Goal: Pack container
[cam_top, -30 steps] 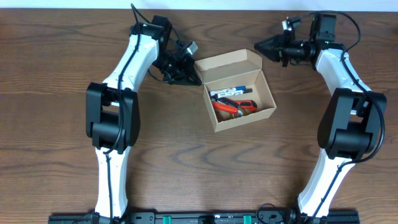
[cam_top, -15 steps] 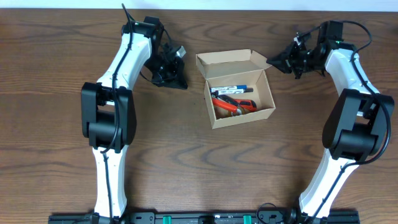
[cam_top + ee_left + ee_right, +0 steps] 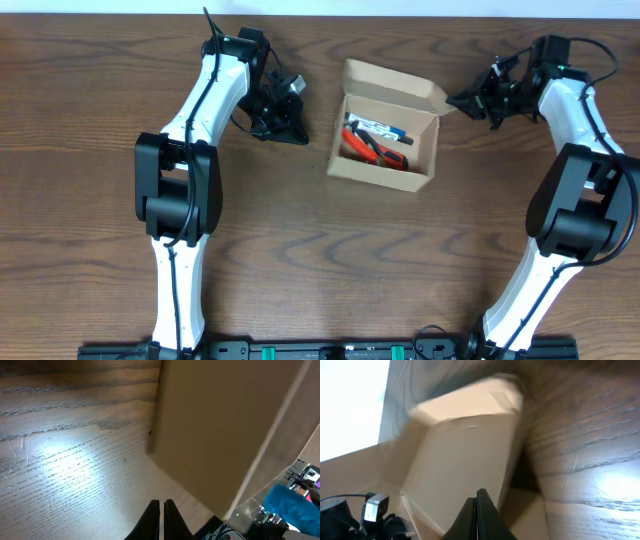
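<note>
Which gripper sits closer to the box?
The right gripper: its tip is right beside the container at its flap, while the left gripper stands clearly apart from it.

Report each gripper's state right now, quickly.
Left gripper: closed, holding nothing.
Right gripper: closed, holding nothing.

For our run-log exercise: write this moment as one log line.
container: open, items inside | left end effector: shut, empty | right end effector: shut, empty
</note>
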Robot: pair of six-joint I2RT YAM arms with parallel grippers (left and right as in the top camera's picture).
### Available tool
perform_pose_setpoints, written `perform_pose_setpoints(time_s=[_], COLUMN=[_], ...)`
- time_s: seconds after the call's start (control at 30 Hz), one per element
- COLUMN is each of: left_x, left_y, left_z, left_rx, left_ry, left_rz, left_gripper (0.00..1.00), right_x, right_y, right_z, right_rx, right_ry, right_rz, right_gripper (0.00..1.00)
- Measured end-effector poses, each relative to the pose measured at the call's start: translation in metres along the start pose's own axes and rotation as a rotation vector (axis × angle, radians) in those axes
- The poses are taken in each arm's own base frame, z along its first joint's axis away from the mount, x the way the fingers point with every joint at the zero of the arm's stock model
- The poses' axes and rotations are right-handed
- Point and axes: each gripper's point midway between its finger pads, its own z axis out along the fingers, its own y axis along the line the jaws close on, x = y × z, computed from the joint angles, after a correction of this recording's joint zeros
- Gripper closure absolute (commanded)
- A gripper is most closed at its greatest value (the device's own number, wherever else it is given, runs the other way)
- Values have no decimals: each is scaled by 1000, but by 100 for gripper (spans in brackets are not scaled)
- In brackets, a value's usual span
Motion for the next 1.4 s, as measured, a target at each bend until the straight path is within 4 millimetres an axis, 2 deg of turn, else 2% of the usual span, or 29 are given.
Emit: perform_pose_setpoints(time_s=[0.2, 0.33, 0.4, 0.67, 0.87, 1.0, 1.27, 1.4], left_x=[0, -1, -1, -11, -16, -17, -19, -19], left_y=[0, 0, 0, -1, -1, 1, 5, 5], left_z=[0, 0, 0, 0, -1, -2, -4, -4], left_rx=[0, 0, 0, 2, 2, -2, -9, -12], left_ry=[-2, -3, -4, -40, -61, -66, -71, -72], left_rz=[2, 2, 4, 33, 48, 48, 42, 42], left_gripper=[94, 94, 94, 94, 94, 94, 94, 94], right_x=[-18, -20, -14, 22, 32, 38, 74, 82], right_y=[28, 40, 36, -1, -16, -17, -1, 1], right_z=[-20, -30, -30, -34, -38, -48, -100, -101], right_rx=[-8, -12, 7, 179, 260, 295, 389, 422], right_ry=[-62, -72, -48, 64, 84, 84, 57, 63], right_rz=[-55, -65, -36, 86, 104, 107, 101, 81], right_gripper=[99, 98, 98, 98, 99, 99, 99, 99])
